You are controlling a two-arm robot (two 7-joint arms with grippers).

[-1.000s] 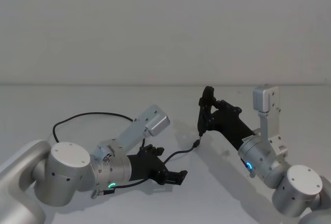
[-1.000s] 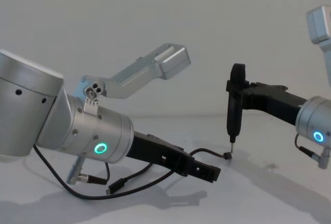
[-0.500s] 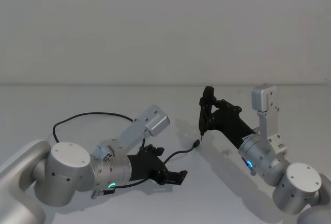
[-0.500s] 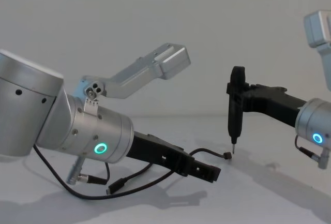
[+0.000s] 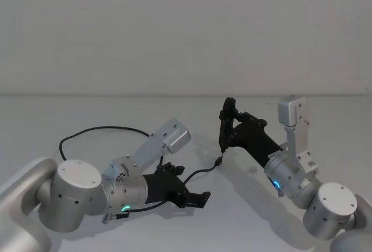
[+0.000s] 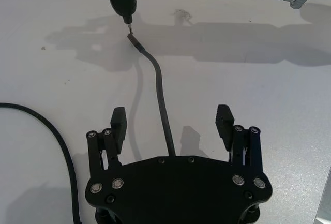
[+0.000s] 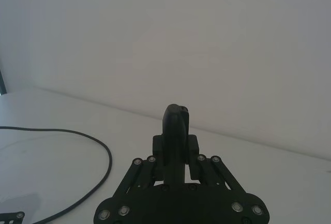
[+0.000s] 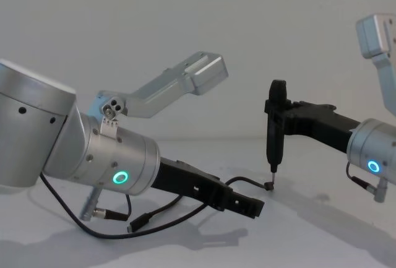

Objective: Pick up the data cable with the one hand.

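Black and thin, the data cable [image 5: 93, 130] lies flat on the white table [image 5: 35, 118]. It loops out to the robot's left, runs under the left arm's wrist, and ends in a small plug pointing toward the right arm. None of it is lifted, so by my reading the pick-up itself is not yet done.

The right gripper [image 8: 271, 168] holds a black pen-like tool tip-down directly over that plug end, its fingers closed around it. In the chest view the tip sits just above the plug, touching it or nearly so; I cannot tell which. What remains, as I judge it, is to close on the cord and raise it.

The left gripper [image 6: 172, 121] rests low over the table with its fingers spread wide. The cable passes between them and touches neither.

In the left wrist view the tip of the right gripper's tool meets the cable's end, and the cord runs straight back between the open fingers, a line the head view hides behind the black gripper body. The right wrist view looks past its own closed fingers to the wall and catches a curve of the cable.
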